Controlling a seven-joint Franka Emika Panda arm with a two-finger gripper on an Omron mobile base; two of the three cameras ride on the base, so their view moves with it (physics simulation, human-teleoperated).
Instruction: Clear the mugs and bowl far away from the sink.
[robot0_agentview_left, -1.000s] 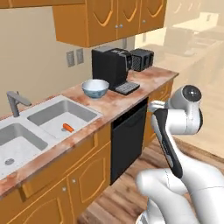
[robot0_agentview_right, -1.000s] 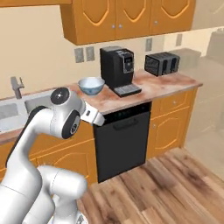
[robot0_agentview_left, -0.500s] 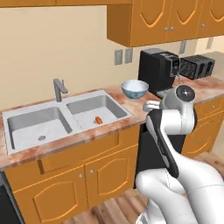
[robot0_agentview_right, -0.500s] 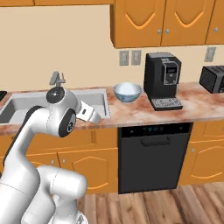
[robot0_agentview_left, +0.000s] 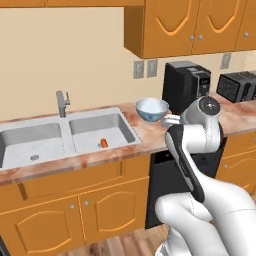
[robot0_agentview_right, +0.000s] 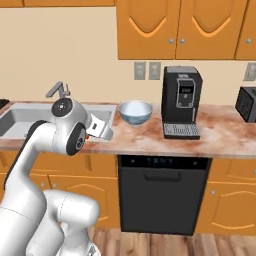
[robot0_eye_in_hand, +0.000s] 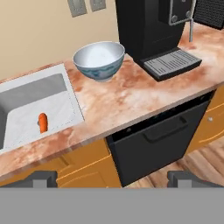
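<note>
Standing between sink (robot0_eye_in_hand: 35, 109) and coffee machine (robot0_eye_in_hand: 153, 26): bowl (robot0_eye_in_hand: 99, 60)

A black coffee machine (robot0_agentview_right: 181, 101) stands on the marbled reddish worktop (robot0_agentview_right: 220, 132), against the wall. To its right there is a dark toaster (robot0_agentview_left: 239, 86). Under the worktop a black dishwasher (robot0_agentview_right: 163, 194) sits between orange wooden cabinets (robot0_agentview_left: 65, 209). More orange cabinets (robot0_agentview_right: 182, 29) hang on the wall above. Two grey outlets (robot0_agentview_right: 148, 70) are on the beige wall, just left of the coffee machine. A small orange thing (robot0_eye_in_hand: 42, 122) lies on a pale grey basin floor. The floor (robot0_agentview_right: 150, 244) is wooden.
</note>
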